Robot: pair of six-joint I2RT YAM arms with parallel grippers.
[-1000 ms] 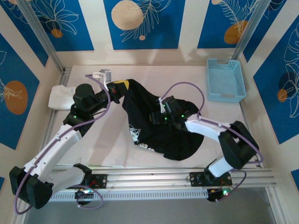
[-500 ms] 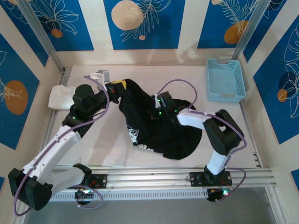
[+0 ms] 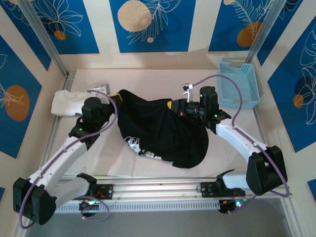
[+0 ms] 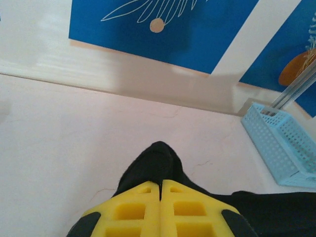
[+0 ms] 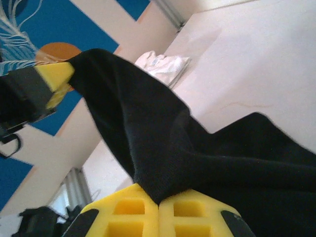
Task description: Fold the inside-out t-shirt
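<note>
In the last 1 second the right pincer (image 3: pixel 174 105) has clamped the black inside-out t-shirt (image 3: pixel 163 133) on the tabletop (image 3: pixel 148 79) and lifted it, with the left pincer (image 3: pixel 115 97) clamped at its 10 o'clock edge, likely stretching it flat before folding.

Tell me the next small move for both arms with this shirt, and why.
Probably open the left gripper to let go and regrip the shirt, while the right keeps hold. The left gripper and right gripper are each shut on the black t-shirt, which spans between them with its lower part rumpled on the table.
</note>
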